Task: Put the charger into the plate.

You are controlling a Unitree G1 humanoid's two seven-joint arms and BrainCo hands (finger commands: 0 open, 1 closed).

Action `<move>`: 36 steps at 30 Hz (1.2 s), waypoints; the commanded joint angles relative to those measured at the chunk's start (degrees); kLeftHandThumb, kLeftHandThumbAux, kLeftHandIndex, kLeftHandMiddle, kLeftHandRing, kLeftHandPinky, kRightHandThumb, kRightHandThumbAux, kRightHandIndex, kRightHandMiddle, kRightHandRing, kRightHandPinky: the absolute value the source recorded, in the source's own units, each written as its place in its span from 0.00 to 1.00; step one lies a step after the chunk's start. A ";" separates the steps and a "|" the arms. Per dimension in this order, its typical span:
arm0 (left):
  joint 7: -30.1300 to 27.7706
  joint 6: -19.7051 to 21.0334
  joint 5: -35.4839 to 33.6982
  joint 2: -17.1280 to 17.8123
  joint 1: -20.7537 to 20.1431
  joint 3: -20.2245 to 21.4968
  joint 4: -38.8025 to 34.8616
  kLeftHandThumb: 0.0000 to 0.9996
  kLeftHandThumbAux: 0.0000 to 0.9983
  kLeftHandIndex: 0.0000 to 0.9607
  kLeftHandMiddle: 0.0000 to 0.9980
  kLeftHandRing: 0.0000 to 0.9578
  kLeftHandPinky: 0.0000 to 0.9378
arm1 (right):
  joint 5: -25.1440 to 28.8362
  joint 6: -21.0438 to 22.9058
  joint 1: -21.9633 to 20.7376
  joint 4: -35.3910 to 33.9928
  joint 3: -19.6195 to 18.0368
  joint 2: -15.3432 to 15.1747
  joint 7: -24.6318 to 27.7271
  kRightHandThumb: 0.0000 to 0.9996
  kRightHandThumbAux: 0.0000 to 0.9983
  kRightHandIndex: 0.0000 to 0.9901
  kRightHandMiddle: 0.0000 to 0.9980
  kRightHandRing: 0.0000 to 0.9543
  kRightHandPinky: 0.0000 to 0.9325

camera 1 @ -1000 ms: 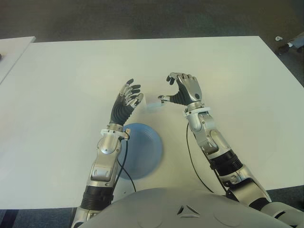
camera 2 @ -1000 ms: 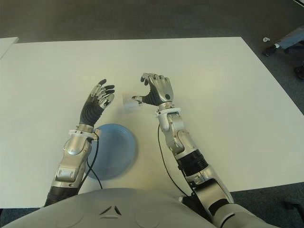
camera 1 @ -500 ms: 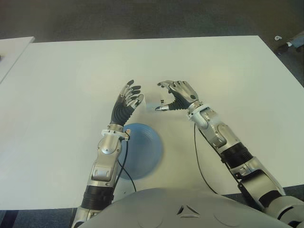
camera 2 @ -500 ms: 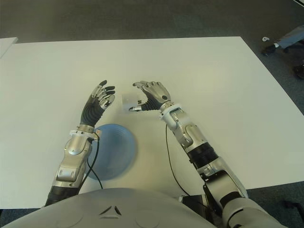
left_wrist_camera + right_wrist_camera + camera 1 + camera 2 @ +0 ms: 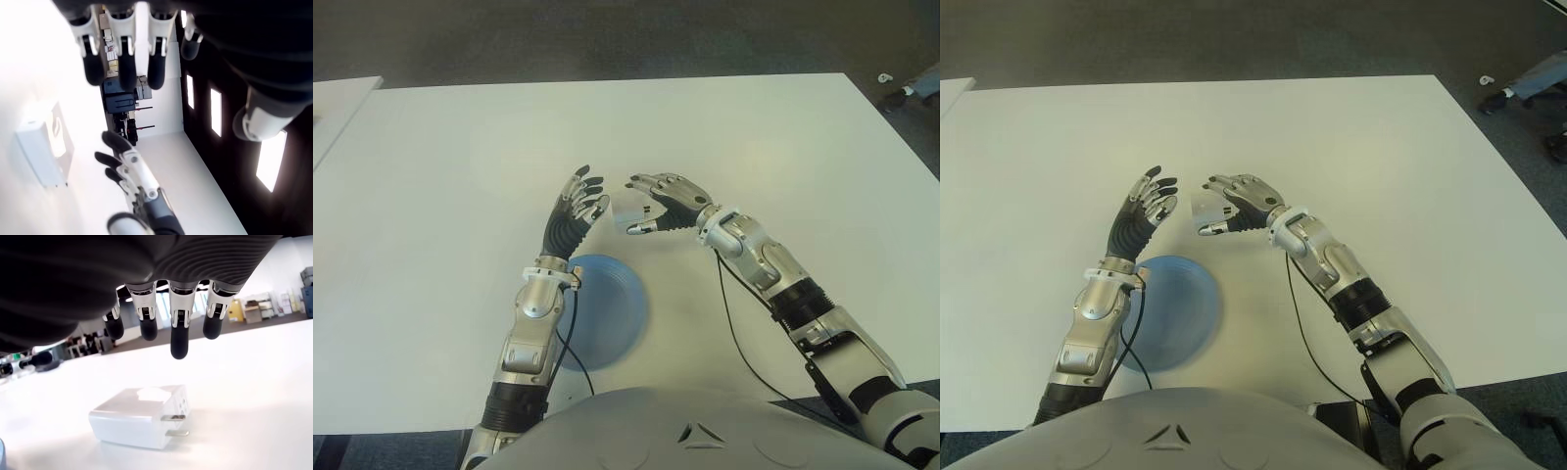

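Charger [image 5: 139, 417]: lay on the table [image 5: 783, 147], partly hidden under the right robot hand [image 5: 664, 199], whose spread fingers held nothing.
Left robot hand [image 5: 576, 208]: released, beside it.
Plate [image 5: 607, 311]: partly covered by the left arm.

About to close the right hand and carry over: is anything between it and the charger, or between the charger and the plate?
Nothing visible. The right hand hovers open over the charger, which lies on the table with only air under the fingers. The left hand is beside that route to the plate, not across it.
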 commanded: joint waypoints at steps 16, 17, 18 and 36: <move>0.14 -2.46 -0.01 -0.78 0.02 0.02 2.81 0.00 0.52 0.00 0.20 0.23 0.24 | -3.07 -11.72 -11.20 19.41 5.23 1.78 -6.60 0.34 0.16 0.00 0.00 0.00 0.00; 0.14 -2.51 -0.01 -0.83 0.00 -0.01 2.91 0.00 0.52 0.00 0.20 0.23 0.24 | -3.20 -12.03 -11.80 20.43 5.46 2.03 -6.91 0.34 0.17 0.00 0.00 0.00 0.00; 0.11 -2.55 -0.03 -0.86 -0.02 -0.03 2.96 0.00 0.52 0.00 0.20 0.23 0.24 | -3.45 -12.32 -12.57 21.66 5.81 2.37 -7.28 0.34 0.17 0.00 0.00 0.00 0.00; 0.27 -4.16 0.82 -0.72 -0.16 -0.53 3.76 0.00 0.50 0.00 0.14 0.19 0.22 | -7.07 -12.92 -20.19 33.78 10.16 7.37 -15.63 0.36 0.17 0.00 0.00 0.00 0.00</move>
